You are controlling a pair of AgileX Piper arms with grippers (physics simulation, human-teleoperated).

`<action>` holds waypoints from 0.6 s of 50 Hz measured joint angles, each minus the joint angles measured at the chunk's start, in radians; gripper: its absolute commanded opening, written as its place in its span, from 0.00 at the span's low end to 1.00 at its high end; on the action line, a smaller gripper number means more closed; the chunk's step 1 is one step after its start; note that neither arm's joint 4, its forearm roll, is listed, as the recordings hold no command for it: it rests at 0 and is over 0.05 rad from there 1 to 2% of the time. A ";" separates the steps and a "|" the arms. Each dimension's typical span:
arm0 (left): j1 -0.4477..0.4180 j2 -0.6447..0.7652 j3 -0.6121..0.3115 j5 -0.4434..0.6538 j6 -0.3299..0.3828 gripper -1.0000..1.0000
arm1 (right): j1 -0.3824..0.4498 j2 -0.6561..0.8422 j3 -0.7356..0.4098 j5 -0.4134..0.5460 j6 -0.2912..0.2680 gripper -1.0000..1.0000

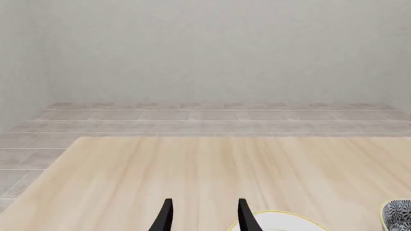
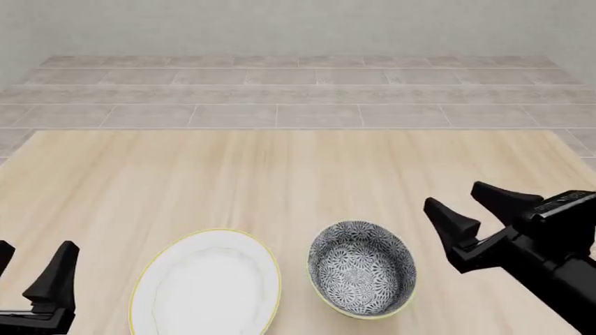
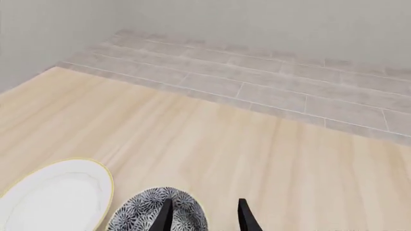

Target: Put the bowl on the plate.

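Note:
The bowl point(image 2: 361, 269), deep with a dark grey-and-white floral inside and a pale rim, sits on the table near its front edge. The white plate point(image 2: 206, 283) with a thin yellow rim lies just left of it, apart from it. My right gripper point(image 2: 456, 197) hovers open to the right of the bowl, nothing between its fingers. My left gripper point(image 2: 35, 248) stands open at the lower left, left of the plate. The right wrist view shows the bowl point(image 3: 151, 211) and plate point(image 3: 55, 199) near its gripper point(image 3: 205, 204). The left wrist view catches the plate's rim point(image 1: 282, 214) and the bowl's edge point(image 1: 398, 214) beside its gripper point(image 1: 205, 202).
The light wooden table point(image 2: 279, 174) runs back to a grey tiled floor point(image 2: 298, 98) and a pale wall. Nothing else stands on the tabletop.

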State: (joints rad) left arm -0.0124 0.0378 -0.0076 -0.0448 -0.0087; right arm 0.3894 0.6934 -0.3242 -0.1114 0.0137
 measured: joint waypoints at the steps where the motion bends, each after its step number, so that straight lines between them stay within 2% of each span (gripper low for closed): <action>1: 0.000 0.000 0.000 0.000 0.000 1.00 | 0.001 0.004 -0.001 0.001 0.000 1.00; 30: -0.002 0.003 0.004 0.001 0.003 1.00 | 0.007 0.168 0.006 -0.034 0.023 1.00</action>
State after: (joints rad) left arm -0.0139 0.0404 -0.0039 -0.0441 -0.0059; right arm 0.3965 0.8613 -0.3178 -0.1452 0.0365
